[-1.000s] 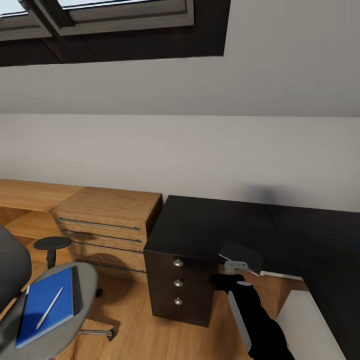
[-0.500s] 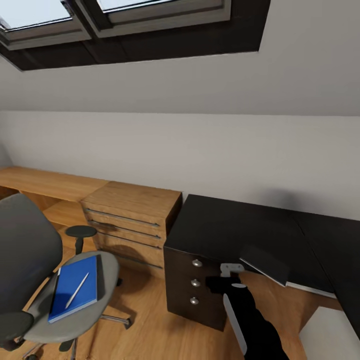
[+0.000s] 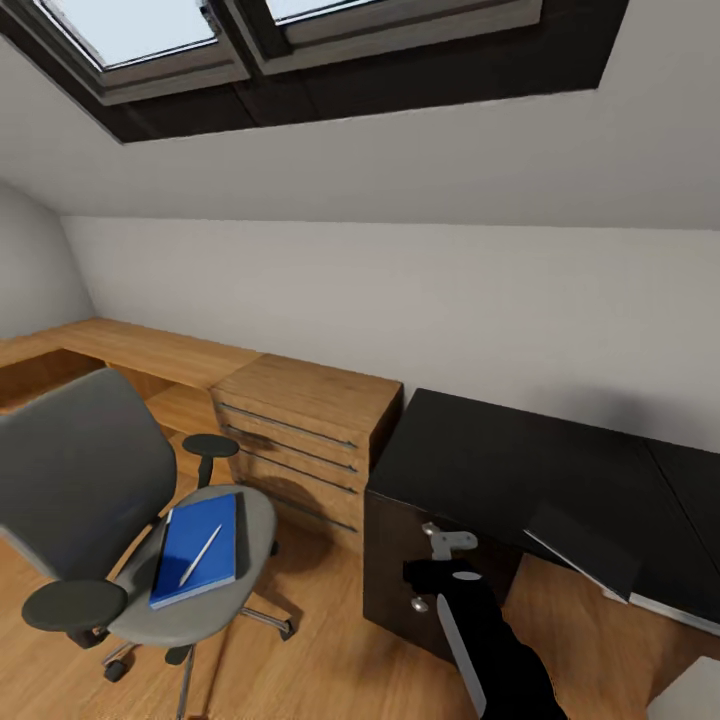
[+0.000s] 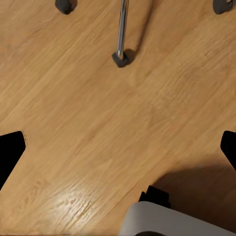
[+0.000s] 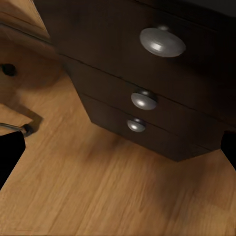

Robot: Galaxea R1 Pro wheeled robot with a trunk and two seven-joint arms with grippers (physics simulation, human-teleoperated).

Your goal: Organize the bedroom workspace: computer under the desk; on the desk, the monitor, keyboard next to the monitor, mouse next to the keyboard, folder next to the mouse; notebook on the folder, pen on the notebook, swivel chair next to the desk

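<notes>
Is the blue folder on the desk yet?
No, the folder lies on the chair seat with the pen on top, left of the desk.

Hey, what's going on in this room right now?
Nothing is being handled at the moment. A blue folder lies on the swivel chair's seat with a pen resting on top of it, left of the black desk. The robot's right arm reaches forward toward the desk's drawer unit, and both end effectors look open and empty above the wooden floor.
</notes>
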